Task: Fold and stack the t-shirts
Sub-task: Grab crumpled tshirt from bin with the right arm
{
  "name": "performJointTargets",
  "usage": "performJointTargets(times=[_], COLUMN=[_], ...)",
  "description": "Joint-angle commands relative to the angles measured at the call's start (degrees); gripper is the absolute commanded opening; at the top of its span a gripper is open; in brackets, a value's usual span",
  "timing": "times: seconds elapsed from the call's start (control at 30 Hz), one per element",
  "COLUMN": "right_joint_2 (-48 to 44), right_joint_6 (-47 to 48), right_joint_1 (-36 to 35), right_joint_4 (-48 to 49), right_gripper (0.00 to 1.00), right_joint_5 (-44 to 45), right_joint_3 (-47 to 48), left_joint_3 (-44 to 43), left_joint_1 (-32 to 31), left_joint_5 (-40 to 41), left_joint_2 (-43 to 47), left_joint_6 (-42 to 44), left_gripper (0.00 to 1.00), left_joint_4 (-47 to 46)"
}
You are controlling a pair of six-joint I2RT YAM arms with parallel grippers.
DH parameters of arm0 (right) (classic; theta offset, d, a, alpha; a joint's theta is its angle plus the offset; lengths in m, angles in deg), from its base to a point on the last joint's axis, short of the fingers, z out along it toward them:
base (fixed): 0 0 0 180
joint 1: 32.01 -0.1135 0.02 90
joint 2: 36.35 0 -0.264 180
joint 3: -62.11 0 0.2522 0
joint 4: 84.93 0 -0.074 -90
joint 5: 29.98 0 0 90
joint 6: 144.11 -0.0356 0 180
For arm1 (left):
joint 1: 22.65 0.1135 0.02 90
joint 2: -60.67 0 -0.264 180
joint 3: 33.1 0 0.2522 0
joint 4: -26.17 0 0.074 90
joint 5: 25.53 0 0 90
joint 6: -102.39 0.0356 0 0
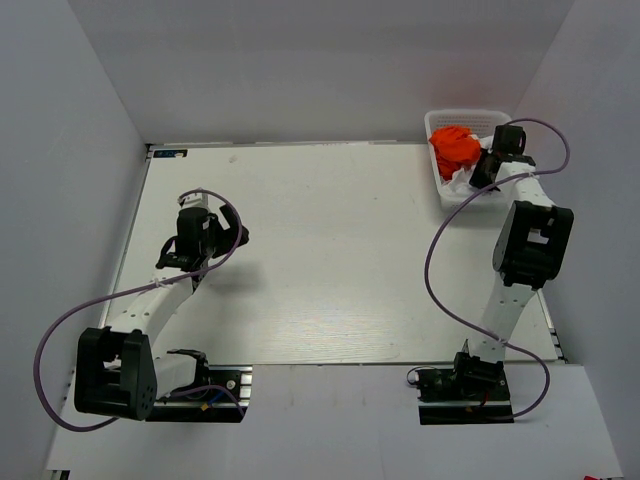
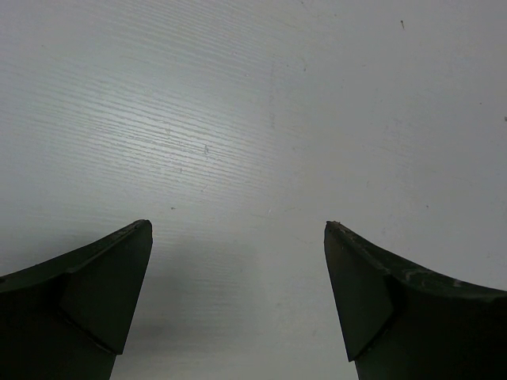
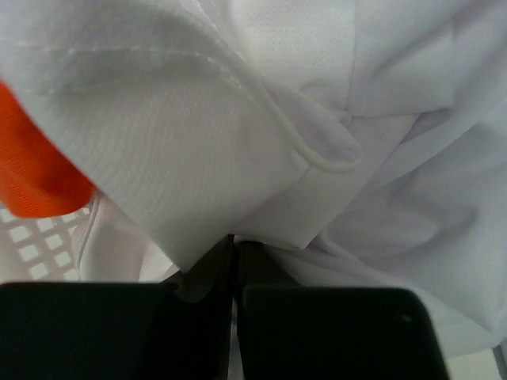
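A crumpled white t-shirt [image 3: 261,119] and an orange t-shirt [image 1: 453,147] lie bunched in the white lattice basket [image 1: 450,118] at the table's back right. My right gripper [image 1: 481,168] reaches into the basket; in the right wrist view it [image 3: 234,241] is shut on a fold of the white t-shirt, with the orange cloth [image 3: 36,170] at the left. The white shirt also shows in the top view [image 1: 461,181]. My left gripper [image 1: 183,250] is open and empty above the bare table at the left, its fingers [image 2: 119,269] wide apart.
The white table [image 1: 330,260] is walled by grey panels at the back and both sides. The basket stands at the table's right edge. A purple cable loops beside each arm.
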Motion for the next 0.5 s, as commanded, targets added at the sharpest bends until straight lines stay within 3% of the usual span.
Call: performJointTargets(times=[0.0, 0.23, 0.47], right_joint_2=[-4.6, -20.9, -31.3], right_joint_6=[-0.6, 0.1, 3.9], right_joint_1=[0.3, 0.2, 0.1], right_joint_4=[2.4, 12.1, 15.5], right_gripper=[0.00, 0.00, 0.00], right_joint_5=[-2.6, 2.5, 4.6], right_joint_3=[1.7, -3.8, 0.3], left_joint_3=[-1.9, -0.7, -0.2], left_joint_1=[-0.2, -0.2, -0.2], left_joint_5=[-0.8, -2.2, -2.8], left_joint_2=[0.9, 3.3, 4.7], left_joint_6=[0.5, -0.1, -0.1], left_gripper=[1.00, 1.00, 1.00], left_joint_4=[0.3, -1.0, -1.5])
